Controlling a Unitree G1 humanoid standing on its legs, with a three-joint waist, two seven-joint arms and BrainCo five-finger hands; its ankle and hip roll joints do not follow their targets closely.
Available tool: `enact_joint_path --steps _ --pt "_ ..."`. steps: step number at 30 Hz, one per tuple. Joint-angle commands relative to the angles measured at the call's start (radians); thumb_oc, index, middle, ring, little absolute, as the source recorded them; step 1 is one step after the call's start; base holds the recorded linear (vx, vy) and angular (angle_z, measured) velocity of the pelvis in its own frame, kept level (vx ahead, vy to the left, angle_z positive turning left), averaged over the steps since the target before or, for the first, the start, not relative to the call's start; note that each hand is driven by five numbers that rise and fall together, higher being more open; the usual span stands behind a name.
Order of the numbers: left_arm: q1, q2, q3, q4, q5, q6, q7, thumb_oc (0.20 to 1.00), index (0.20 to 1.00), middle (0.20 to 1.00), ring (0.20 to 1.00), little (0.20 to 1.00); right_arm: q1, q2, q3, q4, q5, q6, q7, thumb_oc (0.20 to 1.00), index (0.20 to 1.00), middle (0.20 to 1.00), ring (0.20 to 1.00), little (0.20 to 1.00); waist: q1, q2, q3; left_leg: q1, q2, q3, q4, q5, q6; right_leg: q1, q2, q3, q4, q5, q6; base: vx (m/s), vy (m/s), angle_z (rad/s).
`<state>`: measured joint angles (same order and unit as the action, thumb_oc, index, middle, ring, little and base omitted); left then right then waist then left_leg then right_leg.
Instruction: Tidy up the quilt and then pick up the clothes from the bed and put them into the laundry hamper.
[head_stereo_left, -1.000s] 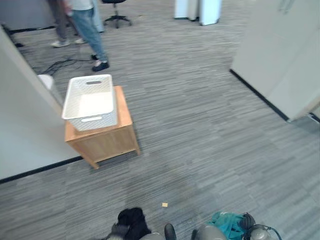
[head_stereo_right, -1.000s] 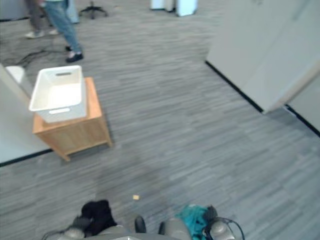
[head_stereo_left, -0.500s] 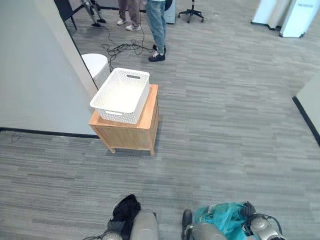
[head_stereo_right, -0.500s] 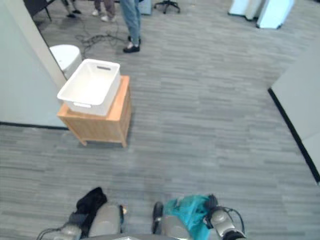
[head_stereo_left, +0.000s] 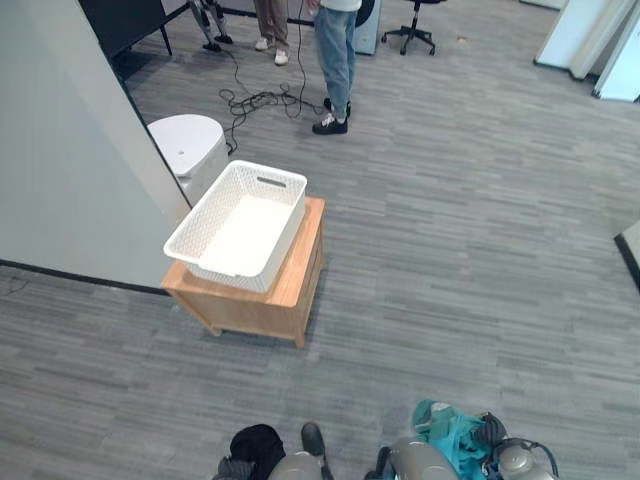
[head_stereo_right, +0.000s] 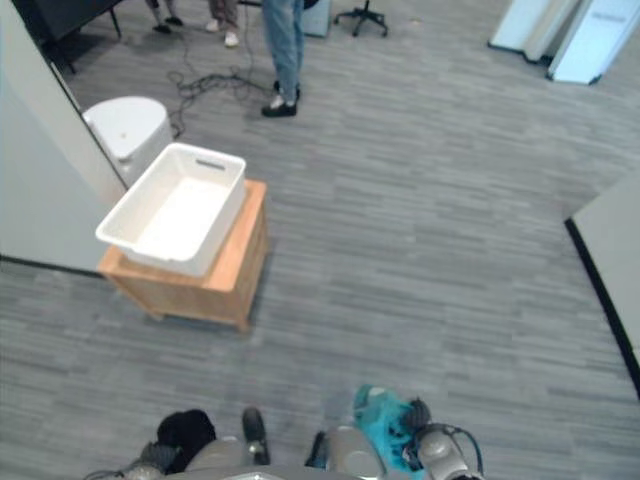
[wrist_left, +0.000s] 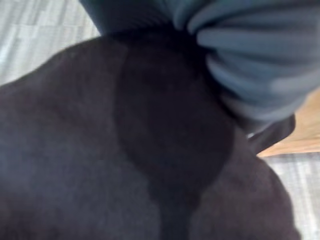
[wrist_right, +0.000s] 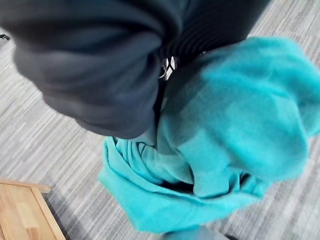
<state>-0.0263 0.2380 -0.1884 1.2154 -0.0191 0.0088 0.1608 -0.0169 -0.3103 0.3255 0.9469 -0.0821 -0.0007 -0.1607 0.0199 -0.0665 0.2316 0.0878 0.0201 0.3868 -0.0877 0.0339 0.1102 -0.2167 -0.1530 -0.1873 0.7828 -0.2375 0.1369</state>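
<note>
1. Grey carpet floor runs past a pale wall; a person stands beyond the hamper.
2. Left of the hamper stands a round white bin.
3. White hamper sits empty on a small wooden cabinet, well ahead of the robot.
4. Nearer than the hamper, the black garment hangs at the left hand; its fingers are buried in cloth, so I cannot tell their state.
5. Right of that, the teal garment bunches at the right hand; its fingers are hidden too.
6. Judged: walk close, raise each bundle fully over the hamper's rim, then release so no sleeve drapes outside.
</note>
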Motion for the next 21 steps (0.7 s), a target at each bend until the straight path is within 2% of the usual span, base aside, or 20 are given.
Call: enact_joint_path --steps 1,3,4,5,8,9,11,12,13,14,15,16,17,18,19,20,21 --pt "-0.063 0.027 0.004 -0.013 0.017 -0.021 0.025 0.2 0.2 0.2 0.2 0.2 -0.066 -0.02 -0.023 -0.057 -0.02 -0.021 -0.011 0.2 0.2 0.2 0.2 0.2 -0.003 0.024 0.053 0.025 0.064 -0.054 0.018 -0.044 -0.12 0.115 0.013 0.024 -0.304 0.161 0.038 0.43 -0.176 0.19" --pt "-0.076 0.029 -0.006 -0.02 0.024 -0.031 0.03 0.2 0.2 0.2 0.2 0.2 -0.055 -0.025 -0.025 -0.057 -0.015 -0.02 -0.018 0.2 0.2 0.2 0.2 0.2 -0.028 0.021 0.052 0.051 0.063 -0.088 0.011 -0.066 -0.148 0.111 0.015 0.087 -0.596 0.165 0.038 0.39 -0.201 0.68" --pt "-0.084 0.028 -0.007 -0.018 0.03 -0.029 0.032 0.2 0.2 0.2 0.2 0.2 -0.046 -0.025 -0.031 -0.061 -0.016 -0.016 -0.019 0.2 0.2 0.2 0.2 0.2 -0.042 0.019 0.047 0.065 0.066 -0.108 0.004 -0.077 -0.161 0.105 0.01 0.137 -0.696 0.195 0.047 0.58 -0.38 0.88" --pt "-0.103 0.031 -0.012 -0.016 0.04 -0.031 0.035 0.2 0.2 0.2 0.2 0.2 -0.039 -0.03 -0.031 -0.059 -0.021 -0.008 -0.016 0.2 0.2 0.2 0.2 0.2 -0.064 0.019 0.045 0.094 0.086 -0.143 0.0 -0.098 -0.185 0.064 -0.004 0.224 -0.78 0.24 0.074 0.53 -0.394 0.84" --pt "-0.09 0.034 -0.008 -0.005 0.046 -0.036 0.031 0.2 0.2 0.2 0.2 0.2 -0.037 -0.039 -0.018 -0.051 -0.037 -0.008 -0.014 0.2 0.2 0.2 0.2 0.2 -0.074 0.017 0.044 0.139 0.109 -0.156 0.016 -0.129 -0.197 0.032 -0.004 0.24 -0.744 0.242 0.083 0.32 -0.254 0.85" --pt "-0.085 0.031 -0.001 -0.003 0.035 -0.04 0.037 0.2 0.2 0.2 0.2 0.2 -0.047 -0.041 -0.014 -0.048 -0.028 -0.011 -0.01 0.2 0.2 0.2 0.2 0.2 -0.076 0.015 0.039 0.13 0.115 -0.175 0.076 -0.149 -0.2 0.042 -0.002 0.236 -0.73 0.244 0.076 0.38 -0.354 0.56" --pt "-0.075 0.023 0.005 -0.004 0.015 -0.043 0.038 0.2 0.2 0.2 0.2 0.2 -0.053 -0.053 -0.006 -0.044 -0.038 -0.016 -0.007 0.2 0.2 0.2 0.2 0.2 -0.072 0.013 0.045 0.058 0.144 -0.213 0.273 -0.108 -0.206 0.083 0.008 0.222 -0.731 0.241 0.045 0.32 -0.452 0.32" --pt "-0.074 0.009 0.005 -0.024 -0.014 -0.041 0.049 0.2 0.2 0.2 0.2 0.2 -0.056 -0.078 -0.013 -0.061 -0.034 -0.016 -0.019 0.2 0.2 0.2 0.2 0.2 -0.056 0.001 0.082 -0.086 0.195 -0.196 0.525 -0.014 -0.201 0.173 0.002 0.15 -0.757 0.221 -0.003 0.2 -0.413 0.49" --pt "-0.074 0.01 0.005 -0.024 -0.014 -0.041 0.049 0.2 0.2 0.2 0.2 0.2 -0.057 -0.078 -0.013 -0.061 -0.034 -0.016 -0.019 0.2 0.2 0.2 0.2 0.2 -0.058 0.0 0.08 -0.09 0.194 -0.198 0.524 -0.011 -0.201 0.17 0.0 0.149 -0.759 0.223 -0.004 0.28 -0.457 1.07" --pt "-0.073 0.006 0.005 -0.038 -0.02 -0.037 0.054 0.2 0.2 0.2 0.2 0.2 -0.074 -0.095 -0.012 -0.054 -0.032 -0.011 -0.022 0.2 0.2 0.2 0.2 0.2 -0.042 -0.009 0.096 -0.166 0.211 -0.09 0.576 -0.017 -0.194 0.244 -0.002 0.094 -0.798 0.205 -0.022 0.16 -0.165 1.12" --pt "-0.073 0.006 0.005 -0.038 -0.02 -0.037 0.054 0.2 0.2 0.2 0.2 0.2 -0.074 -0.095 -0.012 -0.053 -0.032 -0.011 -0.022 0.2 0.2 0.2 0.2 0.2 -0.042 -0.008 0.096 -0.167 0.211 -0.091 0.577 -0.018 -0.194 0.245 -0.002 0.094 -0.799 0.205 -0.022 0.39 -0.182 1.26" --pt "-0.062 -0.001 0.006 -0.043 -0.015 -0.038 0.043 0.2 0.2 0.2 0.2 0.2 -0.09 -0.102 -0.014 -0.039 -0.029 -0.009 -0.018 0.2 0.2 0.2 0.2 0.2 -0.032 -0.003 0.083 -0.202 0.155 -0.017 0.462 -0.053 -0.183 0.287 -0.001 0.065 -0.823 0.187 -0.02 0.42 0.01 1.08" --pt "-0.051 -0.003 0.009 -0.038 -0.01 -0.039 0.038 0.2 0.2 0.2 0.2 0.2 -0.089 -0.105 -0.022 -0.038 -0.028 -0.011 -0.018 0.2 0.2 0.2 0.2 0.2 -0.028 0.004 0.069 -0.201 0.122 0.027 0.374 -0.075 -0.195 0.318 0.0 0.046 -0.827 0.158 -0.005 0.57 0.028 0.93" --pt "-0.037 -0.007 0.013 -0.03 -0.004 -0.038 0.034 0.2 0.2 0.2 0.2 0.2 -0.093 -0.108 -0.028 -0.042 -0.033 -0.015 -0.017 0.2 0.2 0.2 0.2 0.2 -0.028 0.022 0.055 -0.201 0.125 0.11 0.272 -0.042 -0.211 0.34 0.012 0.019 -0.825 0.134 0.003 0.46 0.069 1.02" --pt "-0.031 -0.01 0.019 -0.028 -0.003 -0.033 0.036 0.2 0.2 0.2 0.2 0.2 -0.098 -0.118 -0.038 -0.048 -0.036 -0.015 -0.022 0.2 0.2 0.2 0.2 0.2 -0.027 0.027 0.043 -0.192 0.135 0.172 0.196 -0.009 -0.219 0.359 0.01 -0.009 -0.818 0.112 0.008 0.46 0.118 1.23" --pt "-0.011 -0.009 0.034 -0.017 0.0 -0.027 0.025 0.2 0.2 0.2 0.2 0.2 -0.095 -0.126 -0.046 -0.079 -0.047 -0.015 -0.017 0.2 0.2 0.2 0.2 0.2 -0.039 0.043 0.007 -0.132 0.122 0.205 0.101 -0.017 -0.189 0.357 0.015 -0.056 -0.762 0.087 0.025 0.32 0.103 1.04" --pt "-0.01 -0.01 0.035 -0.017 0.0 -0.026 0.025 0.2 0.2 0.2 0.2 0.2 -0.093 -0.127 -0.045 -0.081 -0.047 -0.015 -0.016 0.2 0.2 0.2 0.2 0.2 -0.041 0.042 0.006 -0.13 0.118 0.204 0.095 -0.015 -0.188 0.356 0.013 -0.058 -0.757 0.083 0.026 0.3 0.106 0.68"
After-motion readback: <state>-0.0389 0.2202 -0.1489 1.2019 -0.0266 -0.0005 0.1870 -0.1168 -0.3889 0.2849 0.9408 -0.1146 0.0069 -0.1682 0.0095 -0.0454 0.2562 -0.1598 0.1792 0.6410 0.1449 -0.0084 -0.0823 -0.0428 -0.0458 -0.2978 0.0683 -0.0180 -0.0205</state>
